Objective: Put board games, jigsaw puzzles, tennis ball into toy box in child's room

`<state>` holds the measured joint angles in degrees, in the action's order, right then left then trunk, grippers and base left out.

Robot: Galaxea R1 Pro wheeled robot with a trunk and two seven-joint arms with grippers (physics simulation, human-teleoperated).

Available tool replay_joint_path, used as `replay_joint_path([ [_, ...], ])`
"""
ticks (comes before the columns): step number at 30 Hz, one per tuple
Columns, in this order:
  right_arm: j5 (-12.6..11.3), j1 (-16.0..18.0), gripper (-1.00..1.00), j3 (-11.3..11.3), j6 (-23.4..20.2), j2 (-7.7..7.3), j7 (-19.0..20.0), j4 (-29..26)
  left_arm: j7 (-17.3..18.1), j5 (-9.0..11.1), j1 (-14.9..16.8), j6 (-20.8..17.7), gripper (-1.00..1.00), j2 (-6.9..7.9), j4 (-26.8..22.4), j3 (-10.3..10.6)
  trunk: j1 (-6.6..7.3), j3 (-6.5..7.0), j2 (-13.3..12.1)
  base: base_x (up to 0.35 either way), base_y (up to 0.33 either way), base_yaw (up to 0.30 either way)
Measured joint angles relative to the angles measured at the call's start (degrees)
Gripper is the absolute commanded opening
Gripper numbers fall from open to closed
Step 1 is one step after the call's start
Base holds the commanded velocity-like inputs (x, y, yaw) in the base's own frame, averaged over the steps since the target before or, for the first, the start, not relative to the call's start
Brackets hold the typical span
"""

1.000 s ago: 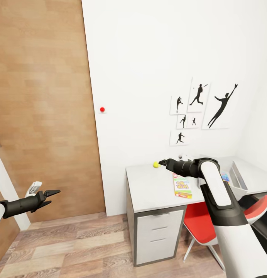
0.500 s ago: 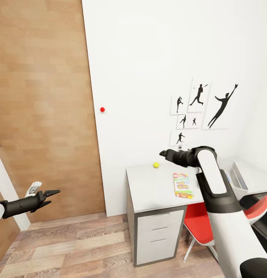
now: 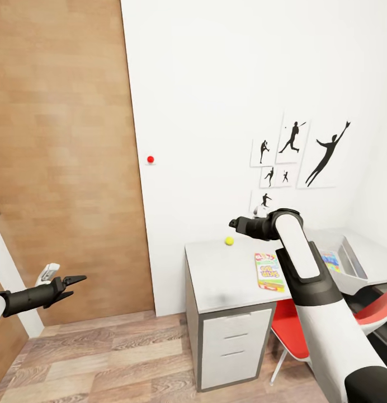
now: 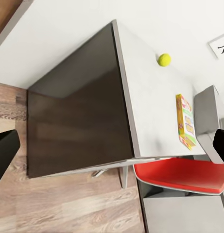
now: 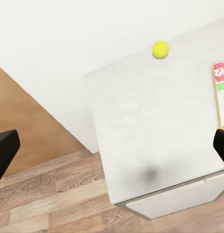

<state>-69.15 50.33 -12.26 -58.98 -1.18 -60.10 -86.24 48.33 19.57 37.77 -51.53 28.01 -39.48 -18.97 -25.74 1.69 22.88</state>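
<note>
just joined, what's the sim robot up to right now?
Nothing is held. The right tool hangs open in the air above the table, near the tennis ball. A board game lies flat on the table, with the toy box further along. The left tool is open, out by the wooden door.

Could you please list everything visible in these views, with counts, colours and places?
tennis ball: one, yellow-green, on the table near the wall.
board game: one, colourful flat box, on the table beside the right arm.
toy box: one, pale grey, at the table's far right end.
table: one, light grey top, drawers below.
red chair: one, tucked under the table.
silhouette pictures: six, black on white, on the wall.
wooden door: one, brown, at left.
red dot: one, on the wall.
left claw: open, before the door.
right claw: open, raised above the ball.
</note>
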Motion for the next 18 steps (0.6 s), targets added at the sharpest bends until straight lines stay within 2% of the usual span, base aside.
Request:
replay_joint_path([
  [7,0.21,-0.01,1.00,-0.62,0.00,-0.01,-0.04,0.01,0.00,0.01,0.00,0.00,1.00,-0.04,0.00,0.00,-0.01,0.00,-0.01,0.073,0.049,0.000],
  [13,0.35,-0.02,1.00,-1.39,0.07,-0.09,0.02,0.07,0.00,-0.01,0.00,0.00,1.00,-0.10,-0.01,0.00,0.00,0.00,-0.01,0.164,0.143,0.000],
  [18,0.37,-0.01,1.00,-1.46,0.09,-0.10,0.02,0.77,-0.01,0.01,0.00,0.00,1.00,-0.13,0.01,0.01,-0.02,0.00,-0.01,0.025,0.021,0.000],
])
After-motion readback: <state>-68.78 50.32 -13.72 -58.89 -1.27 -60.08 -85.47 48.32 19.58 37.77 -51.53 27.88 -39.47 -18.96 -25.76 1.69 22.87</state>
